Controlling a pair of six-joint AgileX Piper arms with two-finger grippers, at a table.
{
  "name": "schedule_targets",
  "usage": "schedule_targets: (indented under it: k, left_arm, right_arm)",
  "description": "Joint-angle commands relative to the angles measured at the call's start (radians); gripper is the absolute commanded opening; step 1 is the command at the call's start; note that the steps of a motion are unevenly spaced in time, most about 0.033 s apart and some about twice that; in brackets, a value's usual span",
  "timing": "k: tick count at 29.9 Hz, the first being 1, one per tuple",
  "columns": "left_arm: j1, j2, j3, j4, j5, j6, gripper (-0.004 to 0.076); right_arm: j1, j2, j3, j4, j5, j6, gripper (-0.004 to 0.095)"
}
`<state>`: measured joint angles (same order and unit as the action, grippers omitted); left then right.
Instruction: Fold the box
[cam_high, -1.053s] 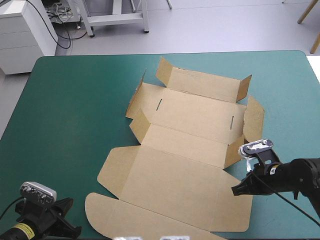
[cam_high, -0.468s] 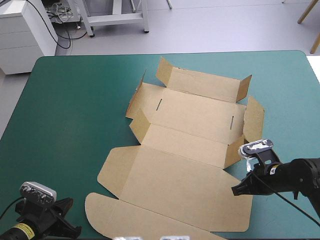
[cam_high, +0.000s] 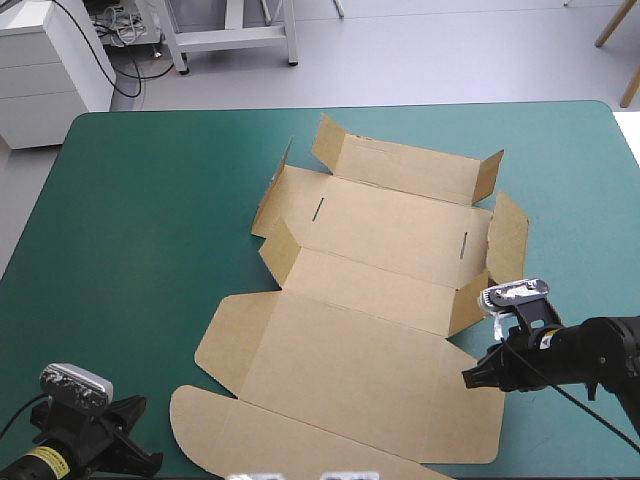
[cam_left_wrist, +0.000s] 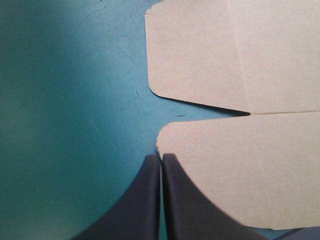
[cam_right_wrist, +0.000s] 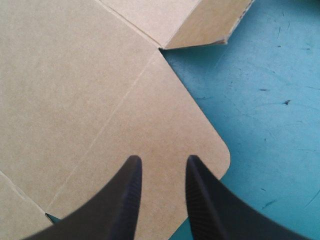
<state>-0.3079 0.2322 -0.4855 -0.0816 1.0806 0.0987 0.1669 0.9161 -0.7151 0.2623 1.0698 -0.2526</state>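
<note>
The brown box (cam_high: 370, 340) lies as a cut sheet in the middle of the table. Its near panels are flat and its far wall and side flaps stand partly raised (cam_high: 400, 165). My right gripper (cam_high: 470, 380) hovers over the right-hand rounded flap of the near panel. In the right wrist view the gripper (cam_right_wrist: 162, 161) is open by a narrow gap above the box (cam_right_wrist: 75, 90), with nothing between the fingers. My left gripper (cam_high: 150, 462) sits near the table's front left corner. In its own view the gripper (cam_left_wrist: 160, 157) is shut, its tip at the rounded corner of a box flap (cam_left_wrist: 225, 165).
The teal-green cover (cam_high: 140, 230) stretches wide to the left of the box, with a narrower strip (cam_high: 570, 220) to its right. Small upright flaps (cam_high: 275, 245) stand at the box's left and right sides.
</note>
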Motion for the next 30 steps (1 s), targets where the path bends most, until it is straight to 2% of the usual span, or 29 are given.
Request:
schedule_targets:
  k: [1, 5, 8, 24, 30]
  left_arm:
    - [0.0, 0.012, -0.023, -0.017, -0.056, -0.005, -0.0008]
    - [0.0, 0.012, -0.023, -0.017, -0.056, -0.005, -0.0008]
    - [0.0, 0.012, -0.023, -0.017, -0.056, -0.005, -0.0008]
    - [0.0, 0.012, -0.023, -0.017, -0.056, -0.005, -0.0008]
    - [0.0, 0.012, -0.023, -0.017, -0.056, -0.005, -0.0008]
  right_arm:
    - [0.002, -0.003, -0.024, 0.01, -0.02, 0.005, 0.0445]
    - [0.002, -0.003, -0.024, 0.01, -0.007, -0.002, 0.0637]
    - [0.002, -0.003, -0.024, 0.01, -0.005, -0.008, 0.0702]
    - [0.002, -0.003, -0.024, 0.01, -0.008, -0.008, 0.0699]
    - [0.002, -0.003, -0.098, -0.006, 0.091, -0.001, 0.0699]
